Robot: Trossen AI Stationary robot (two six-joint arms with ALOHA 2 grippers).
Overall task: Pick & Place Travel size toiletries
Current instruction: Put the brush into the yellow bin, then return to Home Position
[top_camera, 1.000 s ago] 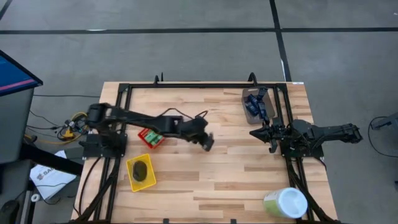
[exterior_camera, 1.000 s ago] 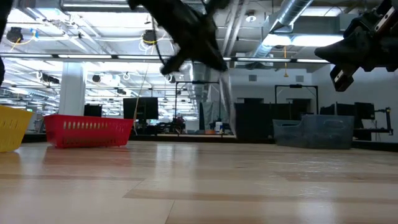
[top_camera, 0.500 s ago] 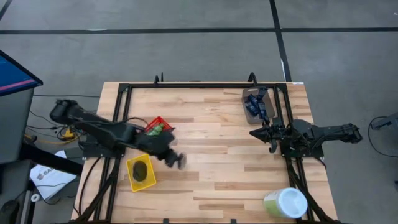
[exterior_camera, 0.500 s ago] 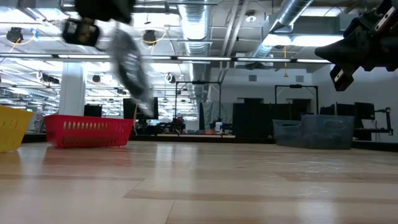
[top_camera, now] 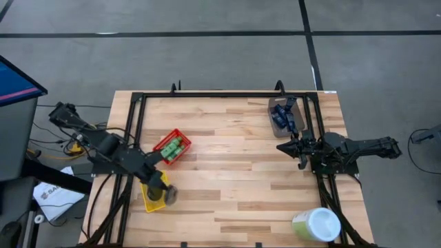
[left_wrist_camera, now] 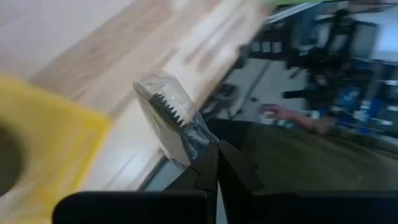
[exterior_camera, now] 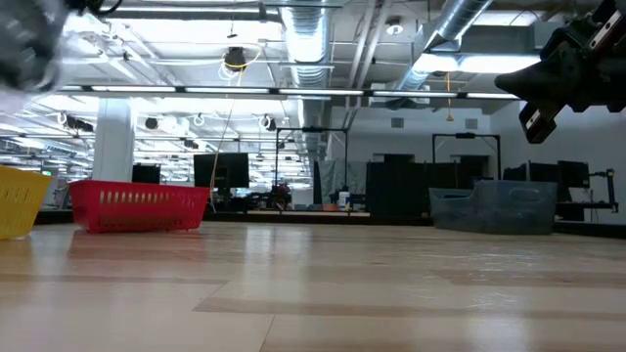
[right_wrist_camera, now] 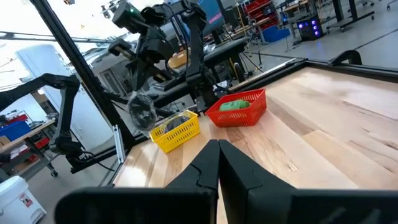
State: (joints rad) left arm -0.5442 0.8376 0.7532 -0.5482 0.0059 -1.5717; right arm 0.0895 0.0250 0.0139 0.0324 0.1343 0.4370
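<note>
over table's front-left, left hand (top_camera: 167, 195) pinches what looks like a bagged comb (left_wrist_camera: 174, 121) above yellow bin (top_camera: 147, 200).

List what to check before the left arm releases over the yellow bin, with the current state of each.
1. Left gripper shut on the clear-wrapped comb: ok.
2. Gripper over the yellow bin: ok, at its right edge.
3. Bin has room: ok, one dark disc inside.
4. Red bin clear of the drop: ok.
5. Right gripper away, shut, near the grey bin: ok.
</note>
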